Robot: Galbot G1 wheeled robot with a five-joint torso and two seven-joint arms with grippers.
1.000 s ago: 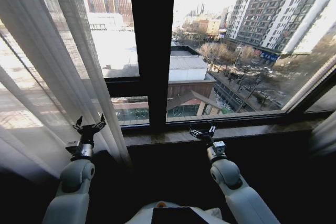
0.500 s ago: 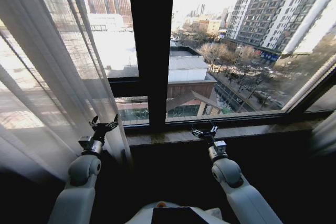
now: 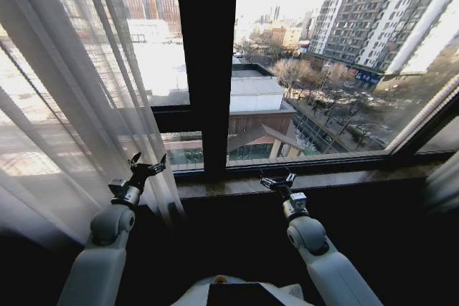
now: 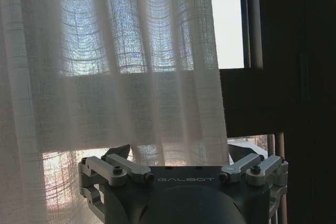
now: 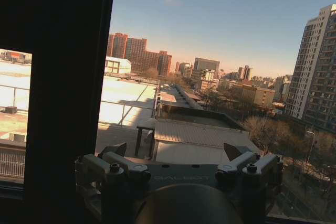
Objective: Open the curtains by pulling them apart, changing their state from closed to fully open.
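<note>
The sheer white pleated curtain (image 3: pixel 64 112) hangs over the left part of the window, its inner edge reaching down to the sill near the dark centre bar. My left gripper (image 3: pixel 147 165) is open and raised in front of that inner edge. In the left wrist view the curtain (image 4: pixel 131 66) hangs just ahead of the open left gripper (image 4: pixel 181 153), with nothing held. My right gripper (image 3: pixel 276 179) is open at the sill before bare glass. The right wrist view shows the right gripper (image 5: pixel 176 150) spread wide and facing the city.
A wide dark vertical window frame bar (image 3: pixel 206 62) stands between the two arms. A dark window sill (image 3: pixel 337 170) runs along below the glass. A pale strip of fabric (image 3: pixel 445 184) shows at the far right edge. The area below the sill is dark.
My left gripper has moved to the right, closer to the curtain's inner edge, and the fabric's lower edge has shifted slightly right. The right arm has barely moved.
</note>
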